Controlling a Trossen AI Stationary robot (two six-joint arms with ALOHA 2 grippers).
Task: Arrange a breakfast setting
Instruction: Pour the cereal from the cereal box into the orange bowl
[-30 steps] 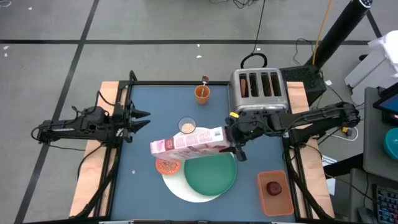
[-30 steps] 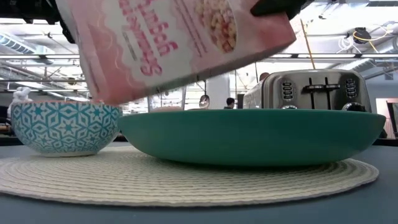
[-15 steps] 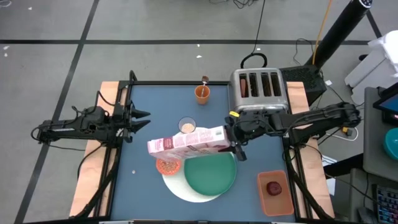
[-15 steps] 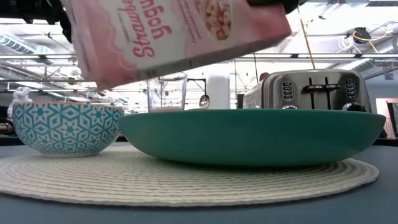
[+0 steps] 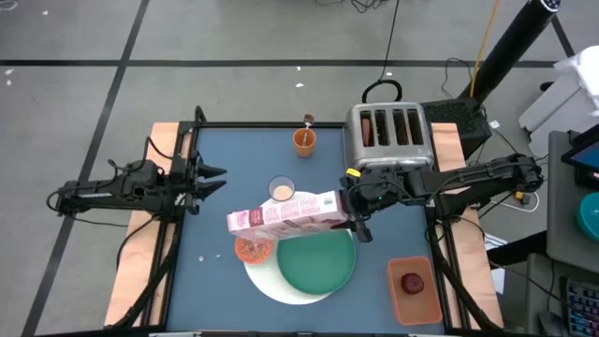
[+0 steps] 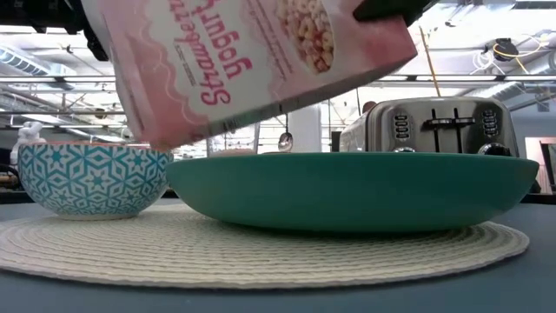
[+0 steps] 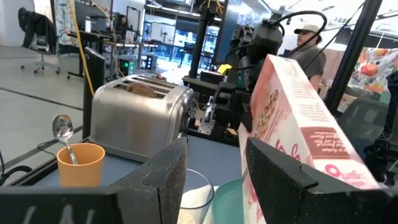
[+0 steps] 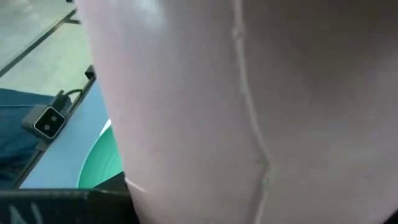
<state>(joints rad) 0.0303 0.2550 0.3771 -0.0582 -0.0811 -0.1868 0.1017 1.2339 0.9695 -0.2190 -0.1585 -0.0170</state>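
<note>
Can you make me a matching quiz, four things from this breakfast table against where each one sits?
Things:
1. cereal box
2. spoon
3. dark red fruit
4. green plate

Places:
A. in the orange cup
B. on the round white mat
C. held by the right gripper
D. in the orange tray

Pairs: 1-C, 2-A, 3-D, 4-B

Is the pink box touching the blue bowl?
Cannot tell. In the low view the box, tilted in the right gripper, dips its corner beside the bowl rim, hiding any gap. The high view only shows them overlapping.
</note>
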